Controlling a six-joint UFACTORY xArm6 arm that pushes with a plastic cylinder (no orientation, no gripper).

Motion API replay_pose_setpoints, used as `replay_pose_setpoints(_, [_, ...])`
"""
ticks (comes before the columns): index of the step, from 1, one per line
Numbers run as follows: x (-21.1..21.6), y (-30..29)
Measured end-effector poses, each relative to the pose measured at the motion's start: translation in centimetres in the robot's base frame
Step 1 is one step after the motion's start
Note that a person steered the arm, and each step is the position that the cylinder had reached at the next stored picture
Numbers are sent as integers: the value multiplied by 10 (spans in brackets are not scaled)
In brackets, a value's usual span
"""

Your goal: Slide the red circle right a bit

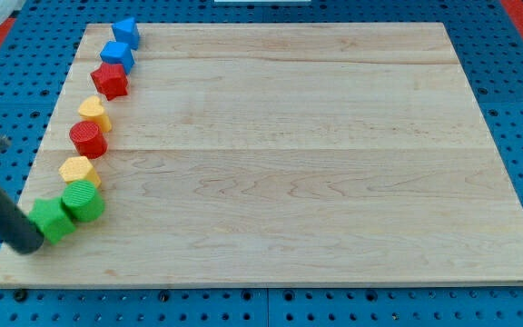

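Note:
The red circle is a short red cylinder near the board's left edge, in a line of blocks. Above it lies a yellow block. Below it lies a yellow hexagon-like block. My rod comes in from the view's left edge and slants down. My tip rests near the board's bottom left corner, touching or nearly touching the left side of a green block. The tip is well below and left of the red circle.
A green cylinder sits right of the green block. A red star, a blue cube and a blue triangular block continue the line upward. The wooden board lies on a blue pegboard.

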State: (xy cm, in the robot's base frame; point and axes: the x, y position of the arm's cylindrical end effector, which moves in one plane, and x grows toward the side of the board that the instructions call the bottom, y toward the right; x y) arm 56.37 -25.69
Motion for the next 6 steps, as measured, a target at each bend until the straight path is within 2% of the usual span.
replay_pose_setpoints(1, [-39, -4])
replay_pose_setpoints(3, [-75, -41])
replay_pose_setpoints(4, [-89, -10])
replay_pose_setpoints(6, [-136, 6])
